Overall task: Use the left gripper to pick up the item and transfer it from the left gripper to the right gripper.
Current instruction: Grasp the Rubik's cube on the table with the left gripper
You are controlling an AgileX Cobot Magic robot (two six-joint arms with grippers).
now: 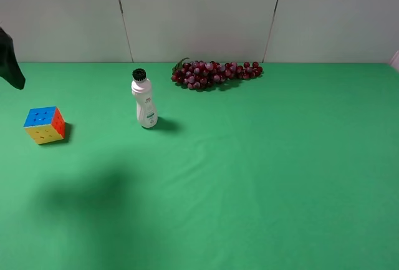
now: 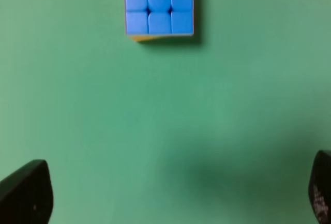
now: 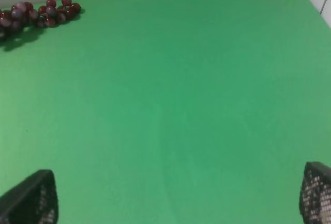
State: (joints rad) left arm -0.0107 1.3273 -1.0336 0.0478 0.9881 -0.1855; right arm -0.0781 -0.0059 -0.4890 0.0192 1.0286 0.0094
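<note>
The item, a small puzzle cube (image 1: 44, 125), sits on the green cloth at the far left, with its blue face up and its red and yellow sides showing. In the left wrist view the cube (image 2: 159, 5) lies ahead of my left gripper (image 2: 176, 198), well apart from it. The left jaws are spread wide and empty, with only the black fingertips (image 2: 28, 193) showing. My right gripper (image 3: 178, 198) is open and empty over bare cloth. Only a black part of the left arm (image 1: 9, 64) shows at the left edge of the exterior view. The right arm is out of that view.
A white bottle with a black cap (image 1: 144, 103) stands upright to the right of the cube. A bunch of dark red grapes (image 1: 215, 73) lies at the back by the wall, and it also shows in the right wrist view (image 3: 36, 14). Green cloth (image 1: 249, 176) covers the table.
</note>
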